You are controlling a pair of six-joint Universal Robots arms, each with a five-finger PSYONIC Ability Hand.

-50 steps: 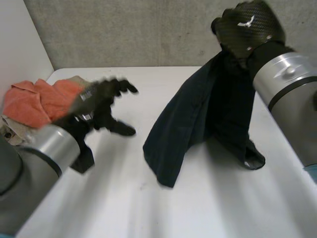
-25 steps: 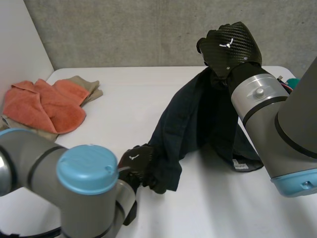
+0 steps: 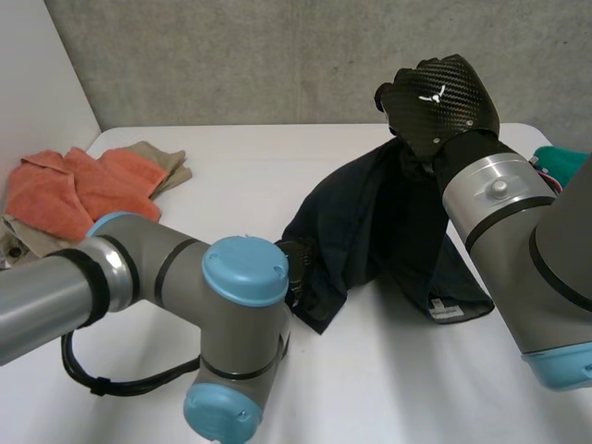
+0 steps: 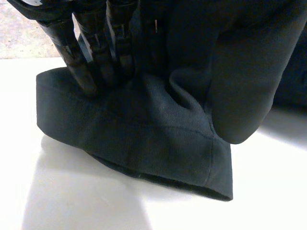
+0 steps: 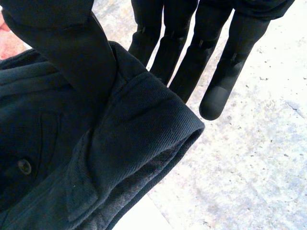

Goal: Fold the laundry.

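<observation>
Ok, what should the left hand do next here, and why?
Probably draw the hem sideways, away from the right hand, to spread the dark garment. The right hand pinches its top edge up high, the rest hangs bunched, and the left hand is at the lower hem on the table.

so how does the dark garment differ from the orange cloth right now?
The dark garment hangs from the raised right hand, its hem on the table by the left hand; the orange cloth lies crumpled, untouched, at the table's far left corner. Both are unfolded.
</observation>
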